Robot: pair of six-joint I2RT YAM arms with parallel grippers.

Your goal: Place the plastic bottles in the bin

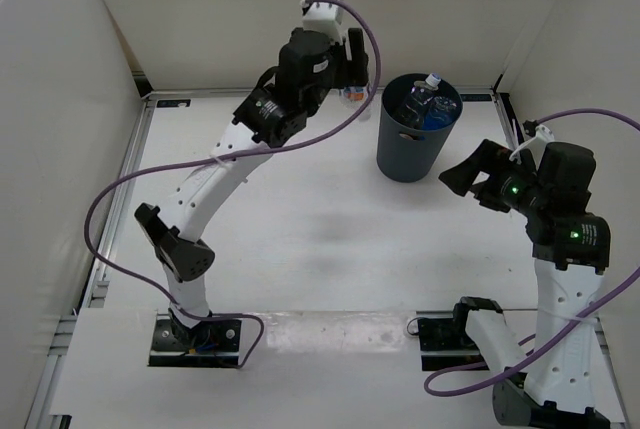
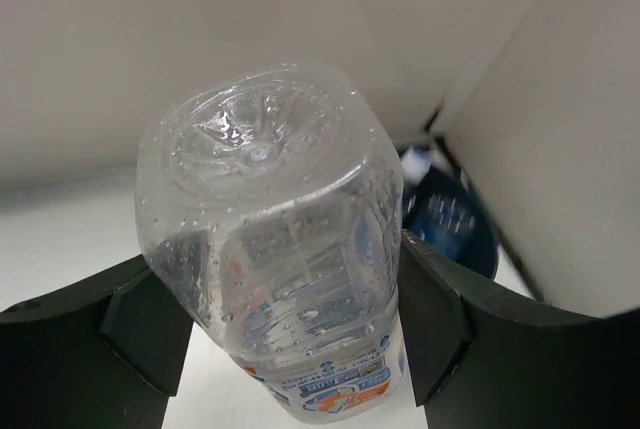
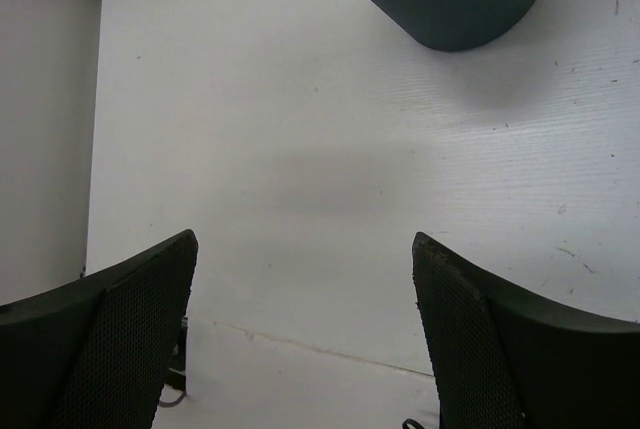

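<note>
The left hand (image 2: pixel 285 334) is clamped on the orange-blue labelled bottle (image 2: pixel 270 239) at the counter's (image 1: pixel 300 219) far edge, just left of the bin (image 1: pixel 408 154), which holds two other bottles (image 1: pixel 427 104). The right hand (image 3: pixel 305 339), fingers apart, hovers near the right edge.

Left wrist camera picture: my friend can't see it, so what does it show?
A clear bottle with an orange-blue label fills the view, bottom end toward the camera, clamped between the black fingers of the left pincer. Behind it to the right is the dark bin with another bottle inside.
</note>
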